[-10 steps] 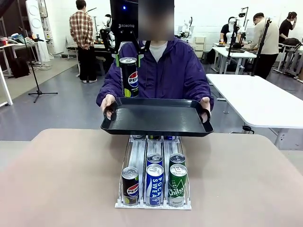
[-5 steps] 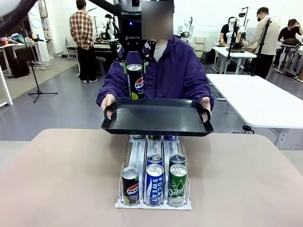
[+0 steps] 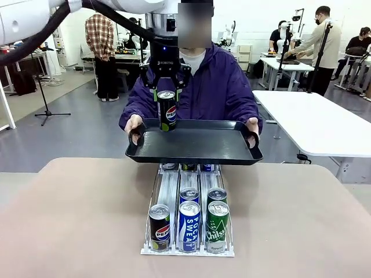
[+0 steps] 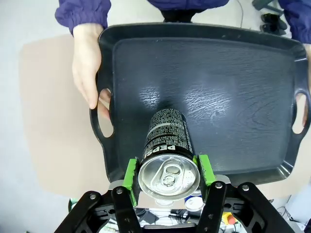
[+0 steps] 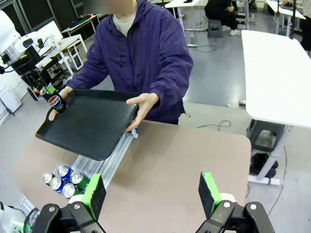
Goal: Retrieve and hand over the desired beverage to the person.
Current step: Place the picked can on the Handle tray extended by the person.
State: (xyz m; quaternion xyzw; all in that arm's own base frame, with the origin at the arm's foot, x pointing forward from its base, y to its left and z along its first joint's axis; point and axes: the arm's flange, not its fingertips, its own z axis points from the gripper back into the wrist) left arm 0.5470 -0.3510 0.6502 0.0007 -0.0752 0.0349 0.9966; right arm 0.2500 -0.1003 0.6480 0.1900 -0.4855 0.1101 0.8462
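The person [image 3: 200, 87] in a dark purple hooded jacket stands at the far side and holds a black tray [image 3: 194, 145] by both handles over the table. My left gripper [image 3: 167, 95] is shut on a black Pepsi can [image 3: 167, 111], which stands upright left of the tray's middle, its base at or just above the tray floor. In the left wrist view the Pepsi can [image 4: 167, 158] sits between my green pads over the tray [image 4: 233, 102]. My right gripper [image 5: 153, 191] is open above the table with nothing between its fingers.
A can dispenser rack [image 3: 188, 214] sits under and in front of the tray, with a Pepsi can [image 3: 159, 227], Pocari Sweat cans [image 3: 189, 225] and a green Chilsung can [image 3: 217, 226] at its front. A white table [image 3: 313, 124] stands at the right. Other people stand far behind.
My left gripper has moved right and down with the Pepsi can, from above the tray's far rim down into the tray. The person keeps the tray nearly still.
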